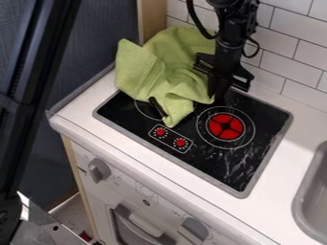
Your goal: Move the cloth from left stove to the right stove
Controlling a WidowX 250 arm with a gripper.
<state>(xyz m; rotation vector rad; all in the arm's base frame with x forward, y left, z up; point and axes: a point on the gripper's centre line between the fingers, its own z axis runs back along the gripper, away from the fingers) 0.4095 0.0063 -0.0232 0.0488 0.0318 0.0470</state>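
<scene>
The black gripper hangs low over the back of the stove, at the right edge of the cloth. Crumpled and green, the cloth is heaped over the left burner and the back left corner, rising against the wall, with one corner drooping toward the knobs. Its right side meets the gripper; whether it is held cannot be told. Part of the left burner shows below the cloth. To the right, the right burner has a red centre and is uncovered.
A dark, handle-like piece sticks out at the cloth's lower edge. Two red knobs are at the stove's front. White counter surrounds the stove, with a grey sink at the right. A tiled wall stands close behind the gripper.
</scene>
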